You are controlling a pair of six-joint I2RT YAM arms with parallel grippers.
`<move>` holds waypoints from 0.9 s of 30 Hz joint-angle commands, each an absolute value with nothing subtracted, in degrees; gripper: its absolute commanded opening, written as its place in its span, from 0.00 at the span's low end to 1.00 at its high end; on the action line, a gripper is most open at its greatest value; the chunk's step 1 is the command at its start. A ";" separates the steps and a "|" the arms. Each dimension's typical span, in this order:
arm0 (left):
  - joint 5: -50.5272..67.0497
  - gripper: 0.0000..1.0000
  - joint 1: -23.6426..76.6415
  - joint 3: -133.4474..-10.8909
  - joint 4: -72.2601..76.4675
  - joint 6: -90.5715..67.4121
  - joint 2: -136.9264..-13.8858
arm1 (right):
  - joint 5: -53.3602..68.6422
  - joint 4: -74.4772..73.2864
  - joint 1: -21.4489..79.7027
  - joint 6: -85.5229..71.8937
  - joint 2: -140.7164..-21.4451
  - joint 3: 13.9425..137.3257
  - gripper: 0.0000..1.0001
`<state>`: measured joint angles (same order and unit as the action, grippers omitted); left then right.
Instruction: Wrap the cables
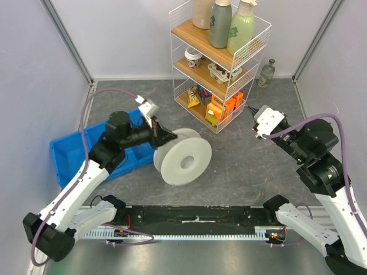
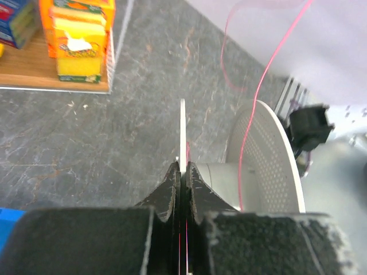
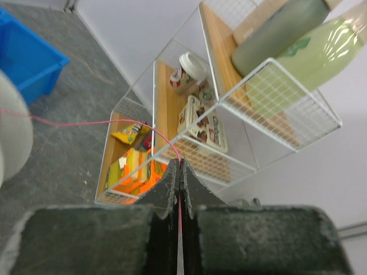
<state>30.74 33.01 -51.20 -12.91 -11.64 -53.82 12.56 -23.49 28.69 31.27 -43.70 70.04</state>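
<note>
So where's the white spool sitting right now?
In the top view the white spool is held above the table near the centre, between the blue bin and the wire shelf, with the left end effector at its far flange.

The grey mottled bench (image 1: 246, 166) has a white spool (image 1: 183, 157) held above it by the left end effector near the middle. A blue bin (image 1: 66, 154) sits at its left, a wire rack (image 1: 221, 63) stands at the back, and a small bottle (image 1: 266, 73) is near the far right corner.
</note>
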 commanded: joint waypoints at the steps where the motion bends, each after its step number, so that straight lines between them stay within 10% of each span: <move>1: 47.54 0.02 22.61 -55.72 -0.36 -28.54 -52.65 | 6.51 -26.63 28.56 32.52 -41.84 66.98 0.00; 11: 57.66 0.02 13.98 -61.17 16.16 -50.52 -55.81 | 2.11 -28.65 28.56 33.58 -37.09 57.84 0.00; 27: 18.13 0.02 15.20 -73.91 -2.63 -54.68 -59.50 | 30.04 -33.50 28.56 26.12 -34.27 54.06 0.00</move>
